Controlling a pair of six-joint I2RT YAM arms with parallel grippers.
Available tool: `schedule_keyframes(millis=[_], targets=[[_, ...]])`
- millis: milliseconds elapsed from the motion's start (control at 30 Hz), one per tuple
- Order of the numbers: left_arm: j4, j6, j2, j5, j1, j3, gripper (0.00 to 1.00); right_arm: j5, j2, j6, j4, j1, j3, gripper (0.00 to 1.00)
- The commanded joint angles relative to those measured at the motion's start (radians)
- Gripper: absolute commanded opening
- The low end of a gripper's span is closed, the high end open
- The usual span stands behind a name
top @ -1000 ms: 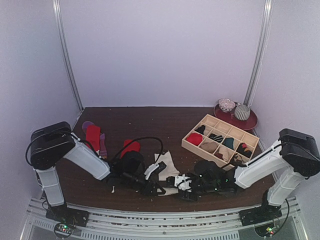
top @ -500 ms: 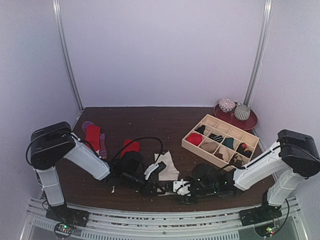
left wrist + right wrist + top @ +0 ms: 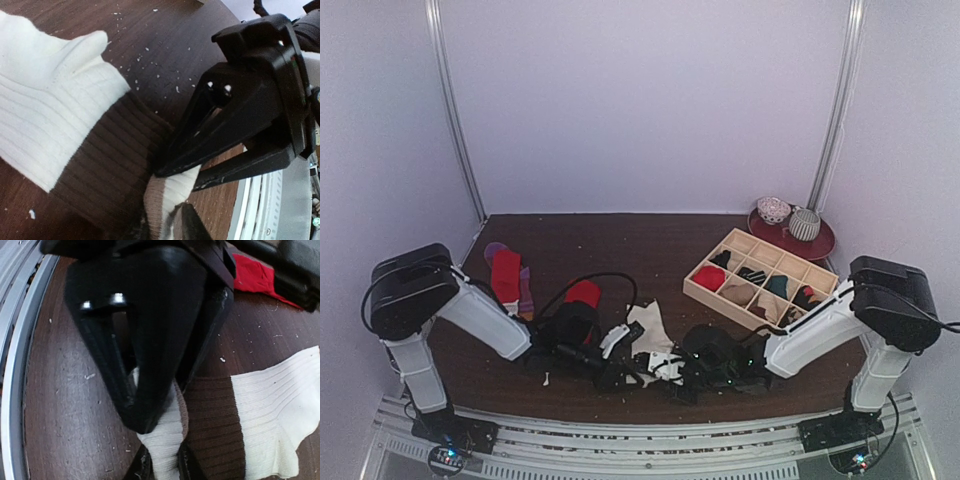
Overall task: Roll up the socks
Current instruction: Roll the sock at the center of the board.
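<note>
A cream sock with a brown cuff band (image 3: 650, 328) lies at the table's front middle. It also shows in the left wrist view (image 3: 55, 95) and the right wrist view (image 3: 272, 405). My left gripper (image 3: 626, 375) (image 3: 167, 222) and right gripper (image 3: 670, 370) (image 3: 162, 462) meet tip to tip and both are slightly open at the cuff's folded cream edge (image 3: 162, 432). A red sock lying on a purple one (image 3: 508, 275) is at the left. A plain red sock (image 3: 583, 292) lies behind the left wrist.
A pale wooden grid tray (image 3: 728, 247) holding rolled socks stands at the right. A dark red plate (image 3: 820, 245) with two patterned balls is behind it. The metal front rail (image 3: 640, 430) runs just below the grippers. Crumbs dot the brown table.
My right gripper has moved left and closed in on the left gripper. The cream sock has shifted a little left with them.
</note>
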Motion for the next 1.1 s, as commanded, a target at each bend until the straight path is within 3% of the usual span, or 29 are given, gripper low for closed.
schedule_keyframes(millis=[0, 100, 233, 433, 633, 1067], targets=[[-0.203, 0.103, -0.072, -0.148, 0.006, -0.034, 0.29, -0.074, 0.083, 0.131, -0.257, -0.037, 0.020, 0.13], [-0.183, 0.171, -0.186, -0.225, 0.006, -0.049, 0.47, -0.279, 0.079, 0.202, -0.325, -0.093, 0.037, 0.13], [-0.015, 0.270, -0.332, -0.295, 0.002, -0.140, 0.60, -0.548, 0.105, 0.300, -0.419, -0.175, 0.081, 0.13], [0.250, 0.434, -0.390, -0.328, -0.069, -0.242, 0.63, -0.836, 0.220, 0.466, -0.553, -0.294, 0.163, 0.14], [0.347, 0.471, -0.229, -0.242, -0.107, -0.193, 0.63, -0.920, 0.282, 0.513, -0.628, -0.359, 0.228, 0.13], [0.402, 0.477, -0.007, -0.286, -0.125, -0.120, 0.61, -0.918, 0.301, 0.524, -0.678, -0.373, 0.268, 0.13]])
